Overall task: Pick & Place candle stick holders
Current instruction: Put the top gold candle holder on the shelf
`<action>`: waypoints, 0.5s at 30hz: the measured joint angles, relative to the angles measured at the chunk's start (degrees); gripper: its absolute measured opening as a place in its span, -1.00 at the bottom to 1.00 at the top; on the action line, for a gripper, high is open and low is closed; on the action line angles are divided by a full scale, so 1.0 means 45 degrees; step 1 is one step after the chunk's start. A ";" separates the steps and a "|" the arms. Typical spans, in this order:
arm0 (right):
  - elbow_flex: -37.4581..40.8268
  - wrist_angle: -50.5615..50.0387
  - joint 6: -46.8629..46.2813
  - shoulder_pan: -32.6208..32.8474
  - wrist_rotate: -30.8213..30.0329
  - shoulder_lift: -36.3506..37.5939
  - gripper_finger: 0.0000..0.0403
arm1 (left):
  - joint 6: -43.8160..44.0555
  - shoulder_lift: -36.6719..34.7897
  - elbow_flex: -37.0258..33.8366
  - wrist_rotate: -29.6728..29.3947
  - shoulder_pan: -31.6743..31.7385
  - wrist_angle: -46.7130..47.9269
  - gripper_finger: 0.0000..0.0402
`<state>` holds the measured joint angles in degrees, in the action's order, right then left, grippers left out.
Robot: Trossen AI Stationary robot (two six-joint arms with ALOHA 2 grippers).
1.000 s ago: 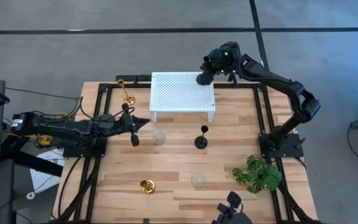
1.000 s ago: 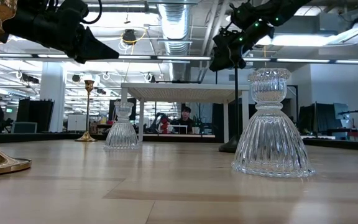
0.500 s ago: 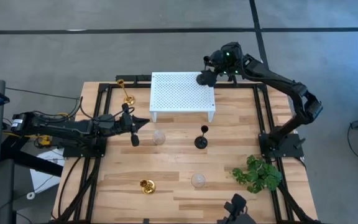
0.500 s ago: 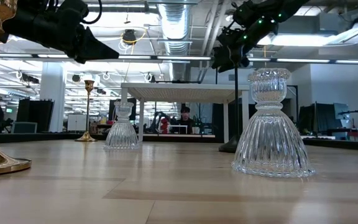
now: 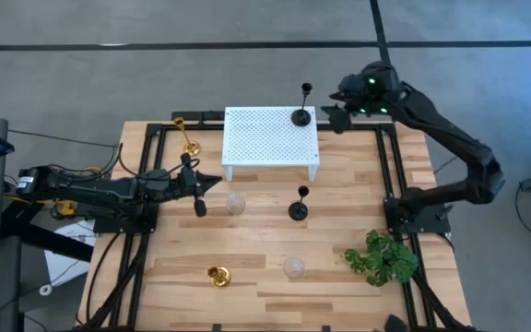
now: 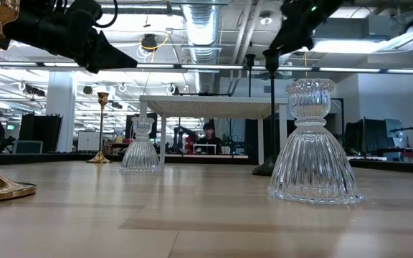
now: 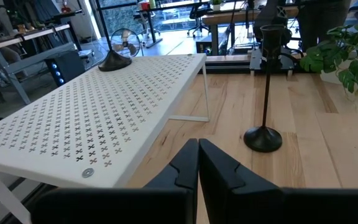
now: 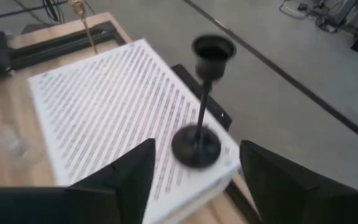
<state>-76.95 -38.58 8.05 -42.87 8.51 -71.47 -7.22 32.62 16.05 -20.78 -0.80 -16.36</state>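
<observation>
On white perforated platform (image 5: 270, 136), far-right corner: standing upright, tall black holder (image 5: 301, 115), base just inside edge; in right wrist view same holder (image 8: 199, 144) sitting between the two dark fingers but not touched by either.
Beside that corner, off platform: hovering, right hand (image 5: 334, 112), jaws spread wide, gripping nothing, clear of holder.
On counter (image 5: 256, 249), in front of platform, right of centre: standing upright, 2nd tall black holder (image 5: 298, 210); also showing in left wrist view (image 7: 263, 138) w/ round base on wood.
On counter, just left of that: standing, squat clear glass holder (image 5: 236, 203), near left hand.
Near front edge, centre-right: standing, 2nd clear glass holder (image 5: 293, 267); looming large in low view (image 6: 314, 143), ribbed skirt, cup on top.
Near front edge, left of it: tall gold holder (image 5: 218, 275), whether upright or tipped not telling from above.
At far-left, beside platform's left end: standing upright, tall gold holder (image 5: 188, 138), apart from platform; seen far off in low view (image 6: 102, 129).
Over counter's left side, in front of platform: waiting, left hand (image 5: 199, 208), fingers (image 7: 185, 163) pressed together, holding nothing, pointing toward platform's near edge.
At front-right corner: sitting, green leafy plant (image 5: 381, 258), well apart from all holders.
Beyond counter in low view: sitting at a desk, a person (image 6: 208, 136), partly seen under platform.
</observation>
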 joint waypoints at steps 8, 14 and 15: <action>0.0000 -0.3309 -0.0146 0.0120 0.0001 0.1861 -0.57 | 0.0000 0.0000 0.0000 0.0000 0.0004 0.0000 -0.94; 0.0656 -0.3727 -0.0272 0.0662 0.0004 0.3046 -0.96 | 0.0000 0.0000 0.0000 -0.0002 0.0002 0.0000 -0.94; 0.0951 -0.3629 -0.0292 0.0791 0.0001 0.3251 -0.95 | 0.0000 0.0000 0.0000 0.0000 0.0002 0.0000 -0.94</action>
<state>-72.67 -54.91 6.74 -39.31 8.51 -56.84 -7.22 32.62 16.05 -20.78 -0.79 -16.36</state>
